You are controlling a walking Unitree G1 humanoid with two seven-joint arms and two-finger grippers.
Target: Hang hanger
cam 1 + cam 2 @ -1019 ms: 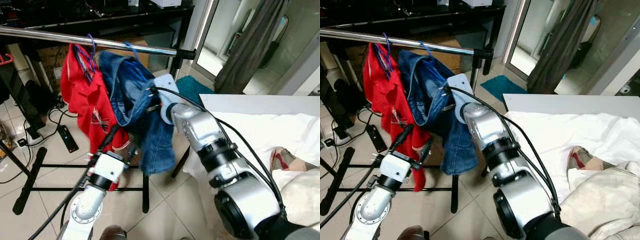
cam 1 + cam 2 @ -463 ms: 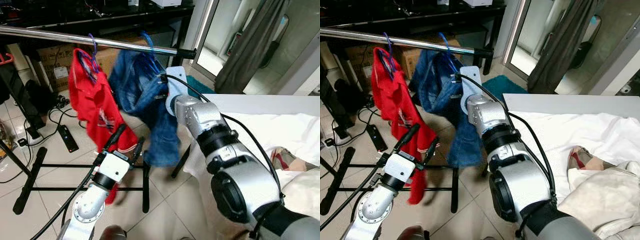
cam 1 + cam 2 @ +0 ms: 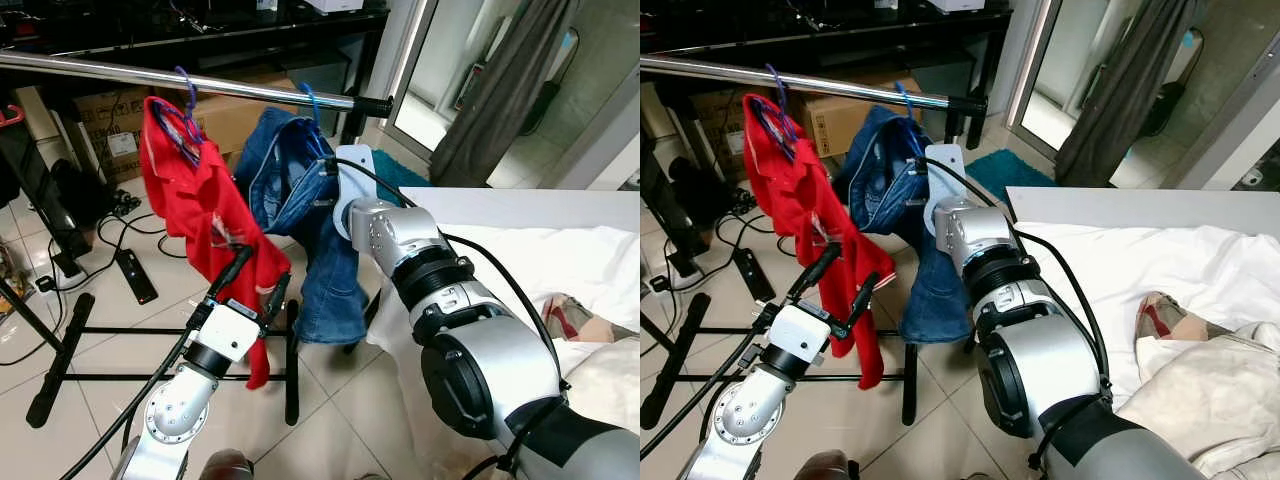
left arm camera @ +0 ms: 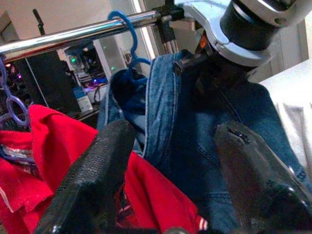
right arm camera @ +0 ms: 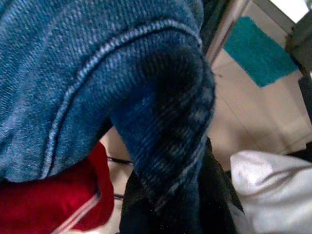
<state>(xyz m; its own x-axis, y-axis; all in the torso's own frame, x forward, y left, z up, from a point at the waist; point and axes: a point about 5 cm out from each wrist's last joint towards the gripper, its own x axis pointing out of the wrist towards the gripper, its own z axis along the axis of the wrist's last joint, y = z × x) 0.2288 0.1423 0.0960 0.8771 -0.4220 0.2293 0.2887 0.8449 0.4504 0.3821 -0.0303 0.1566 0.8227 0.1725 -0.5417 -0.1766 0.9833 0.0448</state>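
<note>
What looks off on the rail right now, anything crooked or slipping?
The denim garment hangs bunched and lopsided on its blue hanger, whose hook is over the rail. The right gripper is pressed into the denim. The red shirt beside it also droops askew. The left gripper hovers open below.

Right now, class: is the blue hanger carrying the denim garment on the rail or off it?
On. The blue hanger's hook curls over the chrome rail, and the denim garment hangs below it.
</note>
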